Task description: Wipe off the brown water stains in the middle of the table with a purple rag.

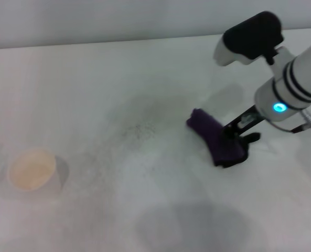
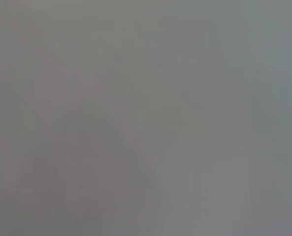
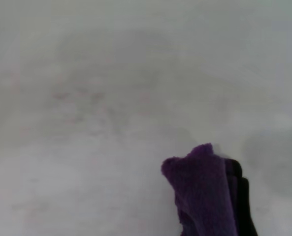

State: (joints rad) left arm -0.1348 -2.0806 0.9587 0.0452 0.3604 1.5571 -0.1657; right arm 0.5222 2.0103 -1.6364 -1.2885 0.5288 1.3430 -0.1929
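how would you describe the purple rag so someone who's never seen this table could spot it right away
Start with the wide white table and look to its right side, where the right gripper reaches down from the white arm. The purple rag is the dark, soft bunched cloth held there, its lower end on the surface. It is the only dark purple thing; the paper cup far left is pale and round.

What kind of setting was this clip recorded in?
Probably a lab or test bench rather than a home: a plain white table against a bare wall, holding only a paper cup and the purple rag gripped in the right end effector.
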